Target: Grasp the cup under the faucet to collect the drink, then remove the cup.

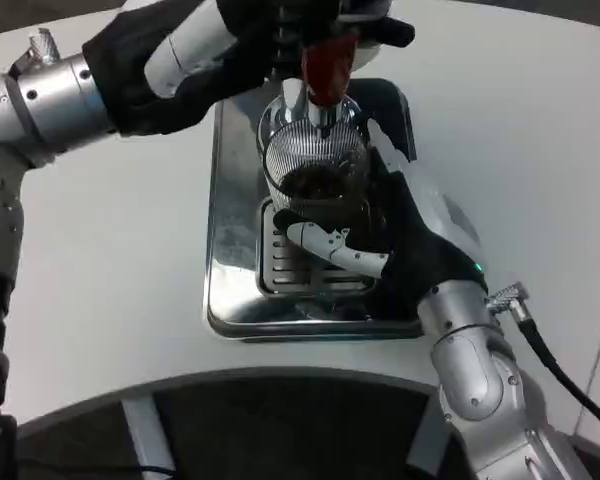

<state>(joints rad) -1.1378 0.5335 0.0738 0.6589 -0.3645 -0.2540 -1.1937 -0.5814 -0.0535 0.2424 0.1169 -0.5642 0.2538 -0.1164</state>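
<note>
A clear ribbed cup (315, 165) with dark drink in its bottom stands over the slotted drip grate (285, 270) of a steel tray (230, 200). My right hand (380, 235) wraps around the cup from the right and front, its fingers crossing below the cup. Directly above the cup is the faucet spout (323, 105) with a red tap handle (327, 65). My left hand (270, 30) reaches in from the upper left to the top of that red handle. The faucet's body is hidden behind the hand.
The steel tray sits on a white table (110, 270). A black cable (565, 370) runs from my right wrist toward the lower right. The table's near edge curves across the bottom, with dark floor (280, 430) under it.
</note>
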